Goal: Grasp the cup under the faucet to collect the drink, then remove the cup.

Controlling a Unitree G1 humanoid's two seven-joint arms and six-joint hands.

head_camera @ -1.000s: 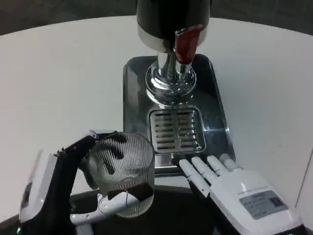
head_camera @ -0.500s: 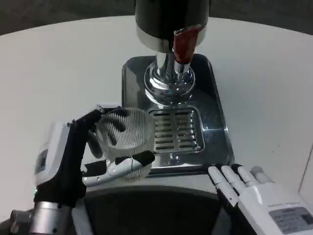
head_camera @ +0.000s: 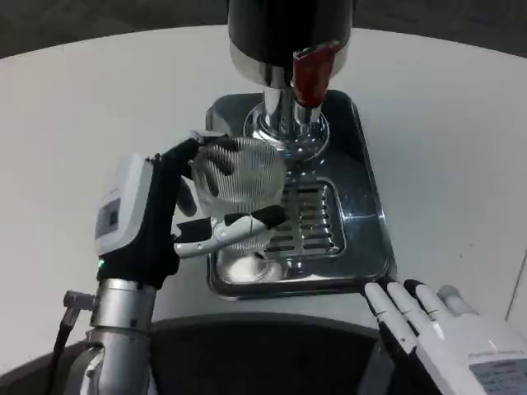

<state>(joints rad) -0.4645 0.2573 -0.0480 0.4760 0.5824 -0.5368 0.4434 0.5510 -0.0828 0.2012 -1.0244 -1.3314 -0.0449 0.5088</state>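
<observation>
My left hand (head_camera: 160, 216) grips a clear ribbed glass cup (head_camera: 240, 183) and holds it tilted above the left part of the steel drip tray (head_camera: 362, 206). The cup looks empty. It hangs just left of and below the dispenser's faucet with its red lever (head_camera: 312, 72). The dispenser's chrome base (head_camera: 290, 136) stands at the back of the tray, close behind the cup. My right hand (head_camera: 445, 333) hovers at the bottom right near the table's front edge, fingers apart and holding nothing.
The slotted grille (head_camera: 309, 218) sits in the middle of the tray, partly covered by the cup. The dark dispenser body (head_camera: 288, 29) rises at the top centre. White table (head_camera: 82, 123) stretches left and right of the tray.
My left hand has lifted the cup from the near table edge up and forward over the tray, toward the faucet. My right hand has drawn back to the lower right.
</observation>
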